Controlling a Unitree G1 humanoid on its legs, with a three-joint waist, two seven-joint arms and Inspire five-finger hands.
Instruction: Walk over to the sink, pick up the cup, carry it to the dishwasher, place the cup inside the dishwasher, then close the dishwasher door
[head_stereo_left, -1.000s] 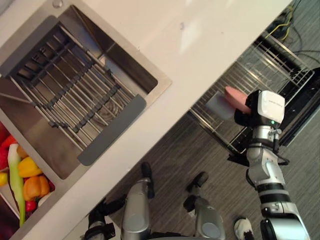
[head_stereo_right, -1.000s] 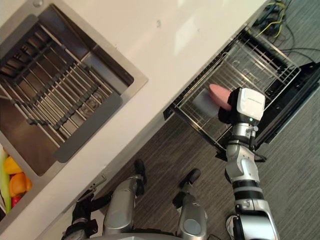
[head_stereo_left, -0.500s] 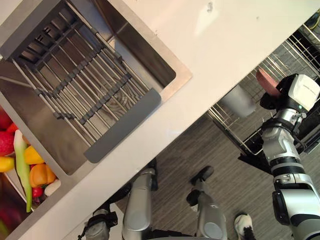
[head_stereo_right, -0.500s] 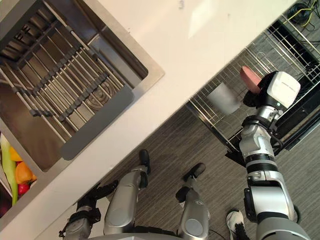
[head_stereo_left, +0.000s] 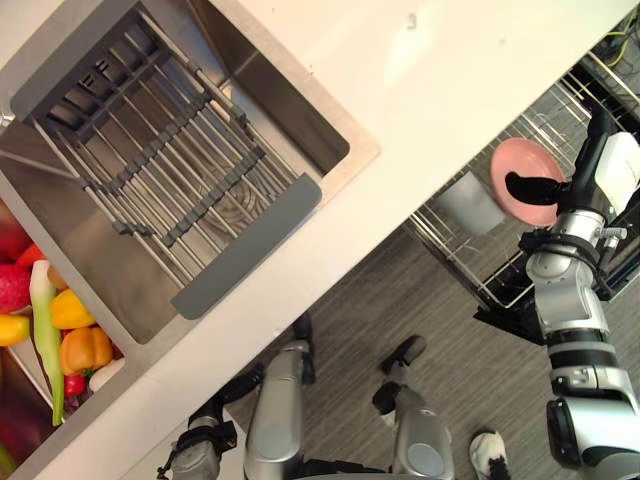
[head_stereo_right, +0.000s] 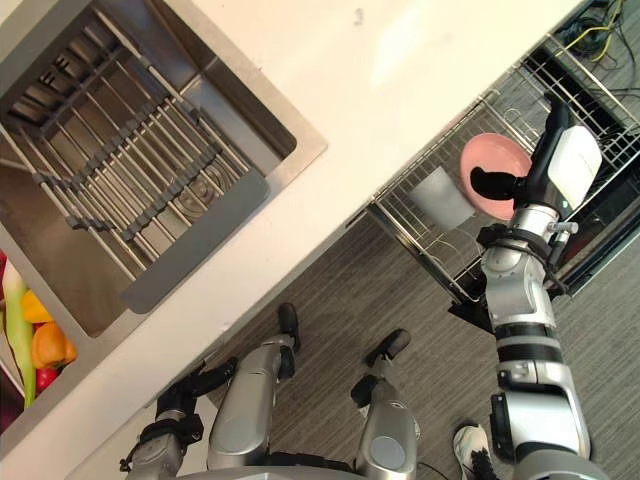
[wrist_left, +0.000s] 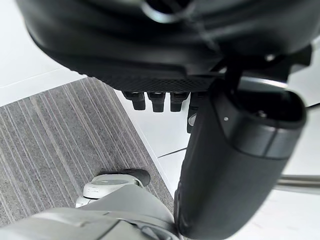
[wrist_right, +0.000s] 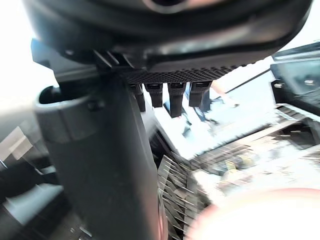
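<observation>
My right hand (head_stereo_left: 600, 168), fingers straight and grasping nothing, hangs over the dishwasher's wire rack (head_stereo_left: 545, 118), where the round pink plate (head_stereo_left: 524, 155) lies on its thumb side, round face up, far from my slack left hand (head_stereo_left: 200, 446).

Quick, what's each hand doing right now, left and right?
Left hand: open, holding nothing.
Right hand: open, fingers straight, over the pink plate that sits in the dishwasher rack.
</observation>
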